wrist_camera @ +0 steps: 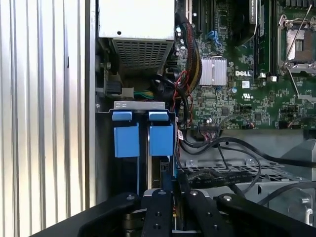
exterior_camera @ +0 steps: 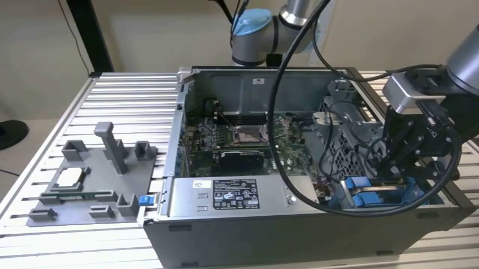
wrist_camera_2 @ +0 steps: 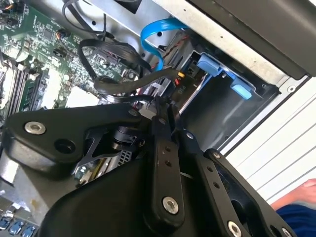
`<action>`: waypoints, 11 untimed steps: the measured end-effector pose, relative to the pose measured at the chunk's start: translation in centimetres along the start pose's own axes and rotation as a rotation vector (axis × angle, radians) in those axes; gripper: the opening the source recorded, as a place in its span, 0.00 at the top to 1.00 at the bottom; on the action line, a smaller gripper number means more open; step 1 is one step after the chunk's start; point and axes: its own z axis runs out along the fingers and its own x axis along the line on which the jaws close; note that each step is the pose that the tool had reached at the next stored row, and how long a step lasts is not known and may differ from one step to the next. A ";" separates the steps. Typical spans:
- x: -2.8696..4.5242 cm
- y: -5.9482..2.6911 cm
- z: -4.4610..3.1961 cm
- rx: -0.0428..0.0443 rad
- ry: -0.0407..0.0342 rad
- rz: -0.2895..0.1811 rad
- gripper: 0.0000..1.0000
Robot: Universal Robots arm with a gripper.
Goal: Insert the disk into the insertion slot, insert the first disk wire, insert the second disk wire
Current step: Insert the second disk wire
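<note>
The disk (wrist_camera: pixel 161 139) stands on edge inside the insertion slot (wrist_camera: pixel 138 104) at the case's front corner, its blue frame tabs (exterior_camera: pixel 358 184) sticking up. My gripper (exterior_camera: pixel 391 176) reaches down into that bay just behind the disk. In both wrist views its black fingers (wrist_camera: pixel 158 207) come close together at the tips. My gripper (wrist_camera_2: pixel 165 106) is shut on the end of a black disk wire (wrist_camera_2: pixel 118 96) that loops in from the motherboard side. A second black wire with a connector (wrist_camera_2: pixel 178 75) and a blue flat cable (wrist_camera_2: pixel 150 37) lie beside the bay.
A grey labelled power supply box (exterior_camera: pixel 224 195) sits along the case's front edge. The motherboard (exterior_camera: pixel 239 140) fills the case floor. A grey plastic fixture tray (exterior_camera: pixel 90 179) lies on the slatted table at the exterior view's left. Loose cables (exterior_camera: pixel 299 112) arc over the case.
</note>
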 end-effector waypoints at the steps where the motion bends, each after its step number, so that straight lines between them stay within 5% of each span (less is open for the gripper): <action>1: 0.06 0.00 -0.01 -0.0001 0.0001 0.000 1.00; 11: 0.31 -0.02 0.02 0.0031 0.0003 -0.001 1.00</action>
